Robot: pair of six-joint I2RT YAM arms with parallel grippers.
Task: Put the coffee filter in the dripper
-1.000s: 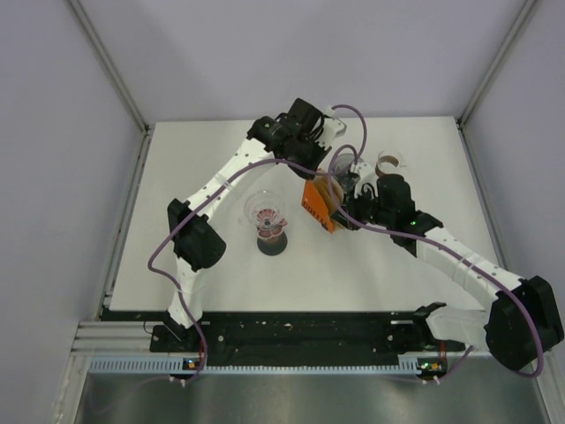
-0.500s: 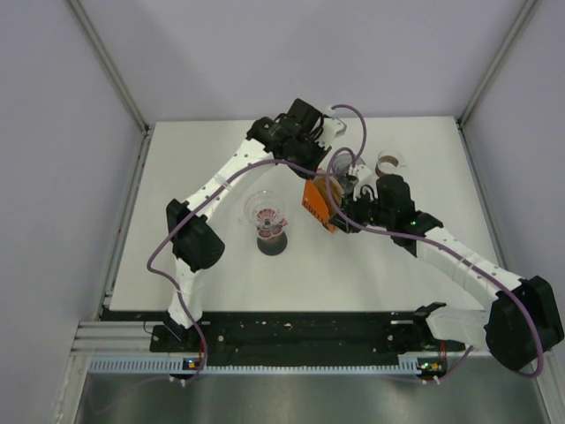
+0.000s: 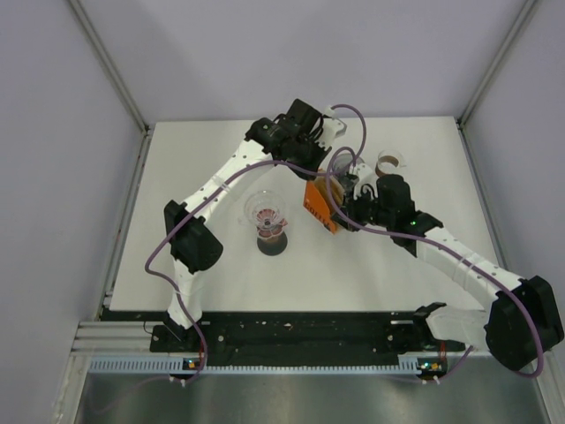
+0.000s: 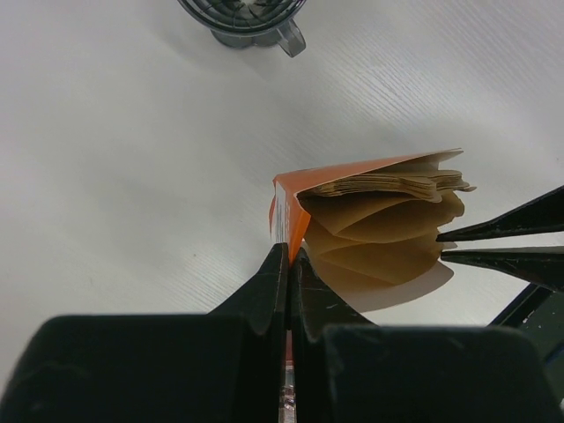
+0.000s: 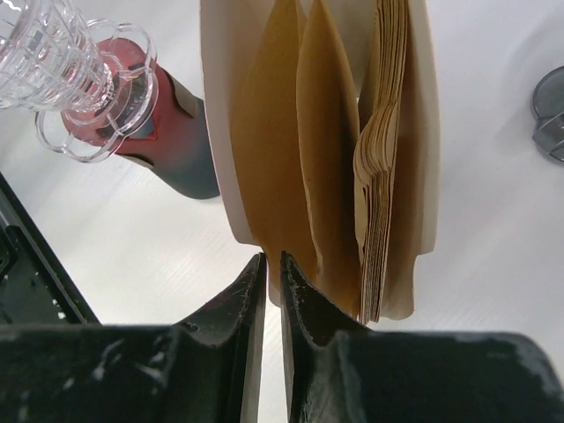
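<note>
The orange filter package point(image 3: 318, 203) is held off the table behind the middle. My left gripper point(image 4: 289, 254) is shut on its orange corner point(image 4: 284, 211). Brown coffee filters point(image 4: 379, 238) fan out of its open side, also in the right wrist view point(image 5: 304, 150). My right gripper point(image 5: 272, 263) is at the lower edge of the front filter, its jaws a narrow slit apart with that edge at the tips. The clear glass dripper point(image 3: 267, 212) sits on a red cup with a dark base, left of the package, and shows in the right wrist view point(image 5: 53, 62).
A small glass point(image 3: 388, 162) with brown inside stands at the back right. A grey cup point(image 4: 251, 18) stands behind the package, also at the right edge of the right wrist view point(image 5: 551, 115). Purple cables loop over both arms. Walls close in the table's sides.
Nearly nothing has moved; both arms hold their places at the package.
</note>
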